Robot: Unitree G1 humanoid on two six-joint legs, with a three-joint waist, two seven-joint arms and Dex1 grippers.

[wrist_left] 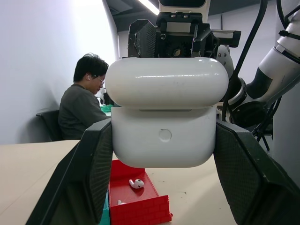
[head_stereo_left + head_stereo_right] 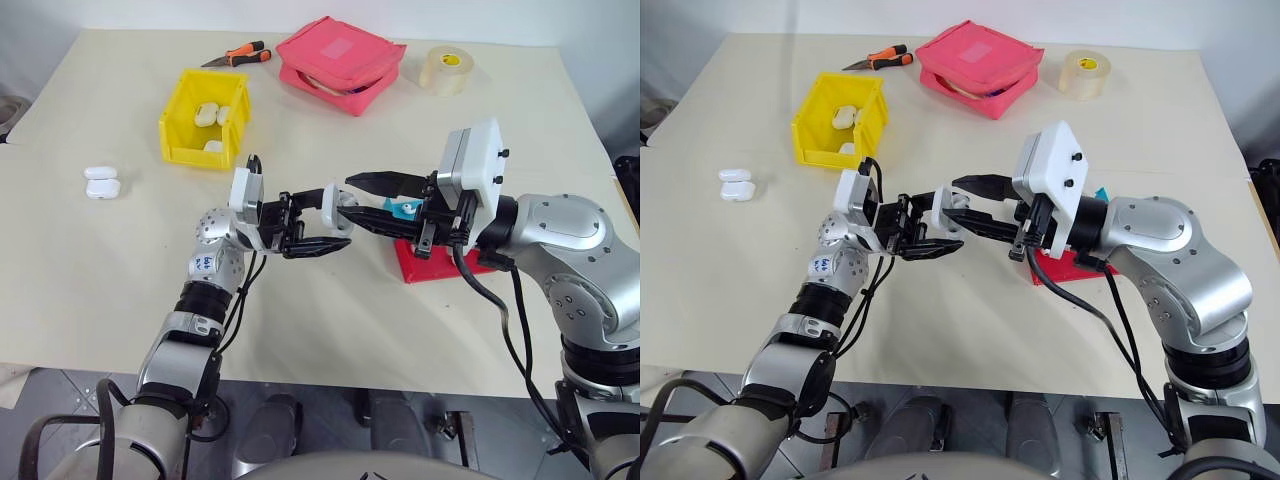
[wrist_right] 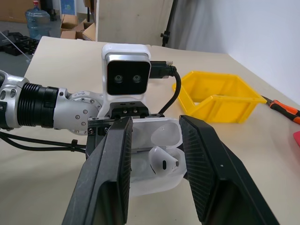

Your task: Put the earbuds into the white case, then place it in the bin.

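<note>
Currently we list: left gripper (image 2: 318,222) clamping the open white case (image 3: 154,161), one earbud (image 3: 163,161) seated; right gripper (image 3: 154,154) parted around it.

Robotics lab or office workroom.
A seated person (image 1: 79,105), cardboard boxes (image 3: 75,26) and water jug (image 3: 40,21) lie beyond the grippers.

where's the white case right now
The white case is held off the table in the left claw, lid open, at the middle of the head views, with the right claw right against it and the red tray just beyond.
</note>
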